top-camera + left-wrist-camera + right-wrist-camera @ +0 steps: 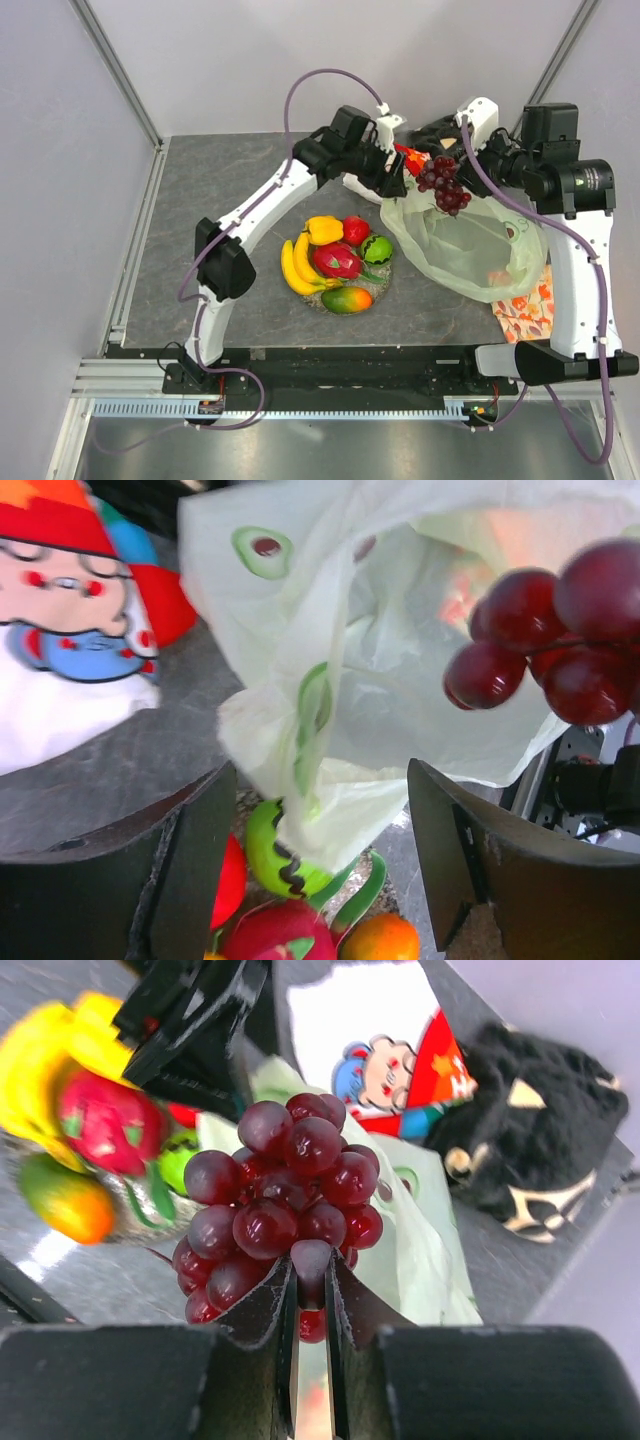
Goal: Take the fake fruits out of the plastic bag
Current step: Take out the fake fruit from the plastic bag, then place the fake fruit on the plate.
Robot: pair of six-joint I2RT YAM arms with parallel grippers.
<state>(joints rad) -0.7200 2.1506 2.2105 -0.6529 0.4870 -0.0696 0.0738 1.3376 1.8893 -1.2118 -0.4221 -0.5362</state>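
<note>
Pale green, thin, crinkly and half see-through, the plastic bag (470, 245) lies slumped on the grey table (200, 200) at centre right of the overhead frame. Its mouth is toward the upper left, and there is a green-ringed print (262, 550) on its skin. We note the purple grapes (443, 185) hanging in the air just above that mouth. They are gripped by the right gripper (310, 1285), whose jaws stand narrow with one berry squeezed between them. The left gripper (320, 780) is spread wide; a fold of the bag hangs between its fingers (190, 870), and we cannot tell whether either finger touches the film. Left of the bag, a round dish (380, 287) carries glossy fruits: bananas (295, 268), yellow pepper (323, 229), apple (355, 230), small watermelon, dragon fruit (336, 260), mango (347, 299). Through the film at the bag's lower right we see a blurred orange-pink patch (497, 277); what it is we cannot make out. The orange leaf-patterned cloth (527, 310) is partly covered by the bag. Overhead, the arms hide part of the far table. Only the wrist views show the white cartoon-printed cloth (390, 1055) plainly, and the right wrist view also shows a black furry thing (530, 1140) beside it. The left wrist view cuts the grapes off at its right edge and the dish fruits at its bottom edge.
</note>
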